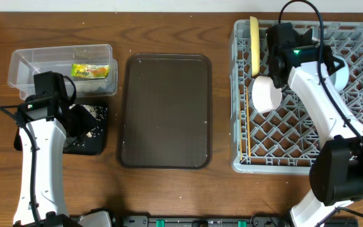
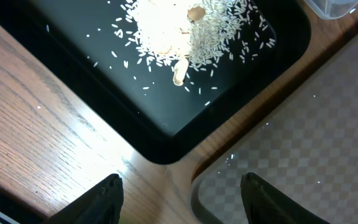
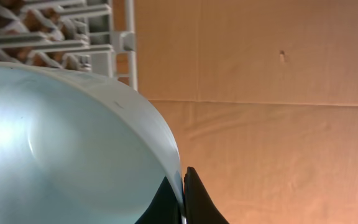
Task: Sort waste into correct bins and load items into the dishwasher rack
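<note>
The right tool [image 3: 183,190] is clenched on the rim of the light blue bowl [image 3: 55,143], over the dishwasher rack [image 1: 276,167]. The yellow plate [image 1: 254,44] stands on its edge in the rack, and the chopsticks [image 1: 247,123] lie there too. The left tool [image 2: 182,202] is released and holds nothing. It hangs over the bench [image 2: 36,124] at a corner of the black tray [image 2: 73,68]. The rice scraps [image 2: 185,25] lie in that tray, just ahead of the tool. The wrapper [image 1: 90,71] lies in the clear box [image 1: 24,63]

The box [image 1: 24,66] sits far left with the wrapper [image 1: 90,71] in it; the small tray [image 1: 87,146] lies just nearer, holding rice [image 1: 94,113]. The serving tray [image 1: 166,110] lies in the middle. In the rack [image 1: 282,151] at right, plate [image 1: 254,44], cup [image 1: 266,94] and chopsticks [image 1: 247,126] line the left side, a bowl [image 1: 340,74] further right.
</note>
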`<act>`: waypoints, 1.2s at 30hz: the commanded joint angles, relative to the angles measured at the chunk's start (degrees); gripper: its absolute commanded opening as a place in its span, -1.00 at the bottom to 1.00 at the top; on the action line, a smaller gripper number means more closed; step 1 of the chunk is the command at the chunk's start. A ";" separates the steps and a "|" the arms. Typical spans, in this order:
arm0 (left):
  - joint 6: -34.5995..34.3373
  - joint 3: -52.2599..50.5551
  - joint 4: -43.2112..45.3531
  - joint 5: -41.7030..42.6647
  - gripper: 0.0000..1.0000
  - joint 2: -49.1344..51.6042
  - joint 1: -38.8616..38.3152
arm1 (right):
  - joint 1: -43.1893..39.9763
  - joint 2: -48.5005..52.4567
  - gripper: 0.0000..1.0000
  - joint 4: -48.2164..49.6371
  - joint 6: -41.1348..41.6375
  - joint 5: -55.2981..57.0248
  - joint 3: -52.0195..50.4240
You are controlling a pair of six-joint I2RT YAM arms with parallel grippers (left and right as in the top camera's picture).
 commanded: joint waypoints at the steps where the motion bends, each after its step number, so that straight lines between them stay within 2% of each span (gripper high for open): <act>1: -0.31 -0.24 -0.15 -0.11 0.27 0.11 0.20 | -1.95 0.28 -0.98 0.04 -1.57 1.86 0.28; 4: -0.31 -0.24 -0.17 -0.11 0.27 0.11 0.20 | -2.60 0.37 -0.98 -1.29 -1.07 -2.99 0.15; 9: -0.31 -0.24 -0.17 -0.11 0.27 0.11 0.20 | -2.43 0.50 -0.98 -1.25 1.60 -3.32 -2.93; 19: -0.31 -0.24 -0.17 -0.09 0.28 0.11 0.20 | -3.08 0.50 -0.98 -0.85 1.68 -5.57 -6.99; 32: -0.31 -0.24 -0.22 -0.09 0.27 0.11 0.20 | 3.76 0.50 -0.97 -5.57 1.95 -31.67 -6.99; 36: -0.31 -0.24 -0.28 -0.11 0.27 0.11 0.20 | 4.70 0.50 -0.95 -7.21 6.67 -38.27 -6.99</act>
